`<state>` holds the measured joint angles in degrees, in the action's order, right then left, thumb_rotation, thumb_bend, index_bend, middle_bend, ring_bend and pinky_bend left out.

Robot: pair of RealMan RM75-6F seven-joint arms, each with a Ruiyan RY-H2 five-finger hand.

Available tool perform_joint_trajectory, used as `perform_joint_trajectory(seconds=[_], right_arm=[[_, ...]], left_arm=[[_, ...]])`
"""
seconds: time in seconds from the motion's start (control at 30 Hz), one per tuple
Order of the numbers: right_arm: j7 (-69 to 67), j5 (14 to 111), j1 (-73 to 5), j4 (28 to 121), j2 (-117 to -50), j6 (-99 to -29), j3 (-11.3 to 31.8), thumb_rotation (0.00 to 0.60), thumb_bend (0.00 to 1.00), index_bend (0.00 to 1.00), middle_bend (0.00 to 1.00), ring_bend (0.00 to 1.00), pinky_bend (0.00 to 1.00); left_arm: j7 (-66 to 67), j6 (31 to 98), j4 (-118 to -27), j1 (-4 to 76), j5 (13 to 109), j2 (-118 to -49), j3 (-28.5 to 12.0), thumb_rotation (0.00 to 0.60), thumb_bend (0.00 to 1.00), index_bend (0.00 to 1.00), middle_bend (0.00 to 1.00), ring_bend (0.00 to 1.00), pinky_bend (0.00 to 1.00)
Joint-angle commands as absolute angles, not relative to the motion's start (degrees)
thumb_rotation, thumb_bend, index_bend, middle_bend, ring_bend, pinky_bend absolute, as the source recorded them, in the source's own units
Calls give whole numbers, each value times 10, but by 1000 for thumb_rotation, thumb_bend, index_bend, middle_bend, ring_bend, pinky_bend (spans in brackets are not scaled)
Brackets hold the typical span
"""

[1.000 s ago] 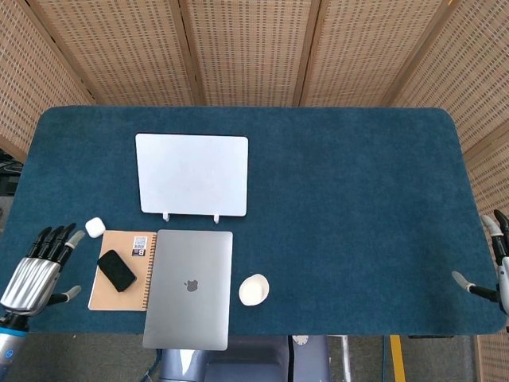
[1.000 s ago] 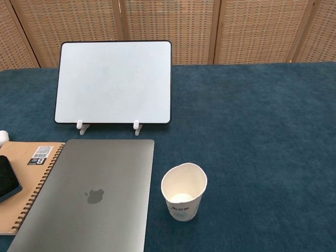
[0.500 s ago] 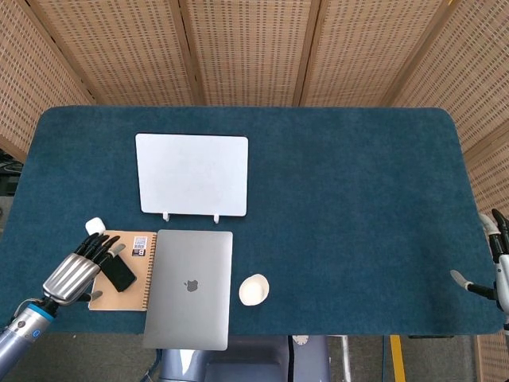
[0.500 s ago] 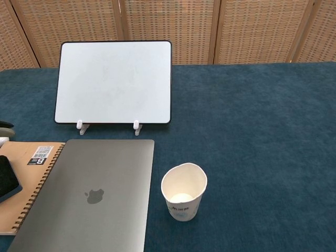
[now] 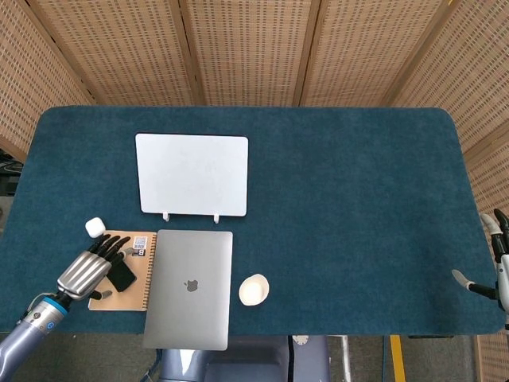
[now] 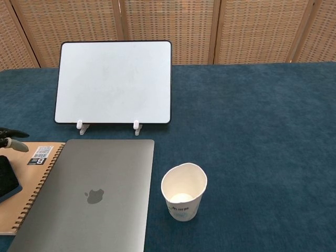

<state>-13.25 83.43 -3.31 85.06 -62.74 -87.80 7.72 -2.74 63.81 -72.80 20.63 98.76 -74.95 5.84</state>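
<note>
Wicker-look panels wall in a table (image 5: 350,207) covered in dark teal felt, and all the stuff sits on its left side. Main thing is the black whiteboard eraser, lying on a tan spiral notebook (image 5: 107,298) near the front left edge — the left hand (image 5: 86,270) hovers right over it with fingers stretched forward and apart, not gripping anything, and whether they actually touch the eraser is hard to say from above. In the chest view only a couple of fingertips (image 6: 12,143) poke in from the left edge above the notebook. Just behind the notebook's corner there's a small white earbud case (image 5: 95,228). Right beside the notebook lies a closed silver laptop (image 5: 191,288), then a white paper cup (image 5: 254,290) just to its right, upright and open on top. Behind the laptop a blank whiteboard (image 5: 192,174) leans on two little clips. Way over at the far right edge the right hand (image 5: 497,267) sits well apart from everything — fingers spread, holding nothing.
</note>
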Motion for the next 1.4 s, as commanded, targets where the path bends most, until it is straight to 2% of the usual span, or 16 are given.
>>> perform_joint_trajectory(seconds=[0.03, 0.27, 0.43, 0.7, 0.83, 0.97, 1.13, 1.27, 1.4], right_arm=[[-133, 834, -33, 851, -627, -877, 77, 600, 0, 0, 0, 0, 0], [-134, 834, -34, 850, -627, -876, 77, 600, 0, 0, 0, 0, 0], [-137, 834, -33, 850, -627, -877, 77, 600, 0, 0, 0, 0, 0], [-144, 835, -32, 849, -625, -876, 77, 600, 0, 0, 0, 0, 0], [-148, 834, -32, 849, -624, -876, 77, 600, 0, 0, 0, 0, 0], [-151, 835, -33, 849, -623, -875, 77, 600, 0, 0, 0, 0, 0], [-157, 834, -33, 848, -622, -871, 77, 600, 0, 0, 0, 0, 0], [-166, 832, -35, 846, -621, -867, 77, 600, 0, 0, 0, 0, 0], [-175, 830, -36, 843, -620, -861, 78, 600, 0, 0, 0, 0, 0]], left_arm=[[-24, 630, -730, 212, 979, -753, 57, 600, 159, 226, 123, 69, 94], [-15, 619, -727, 219, 968, -766, 58, 600, 180, 344, 238, 213, 212], [-17, 625, -724, 222, 965, -770, 57, 600, 239, 482, 349, 322, 298], [-14, 633, -724, 223, 953, -769, 54, 600, 256, 496, 361, 338, 318], [-15, 662, -739, 224, 957, -762, 41, 600, 266, 501, 361, 339, 318], [10, 710, -758, 226, 965, -760, 14, 600, 262, 539, 389, 364, 339], [91, 783, -760, 240, 964, -798, -53, 600, 258, 559, 405, 379, 350], [158, 794, -747, 269, 946, -845, -103, 600, 250, 559, 405, 378, 350], [196, 771, -723, 303, 923, -886, -133, 600, 244, 559, 405, 379, 350]])
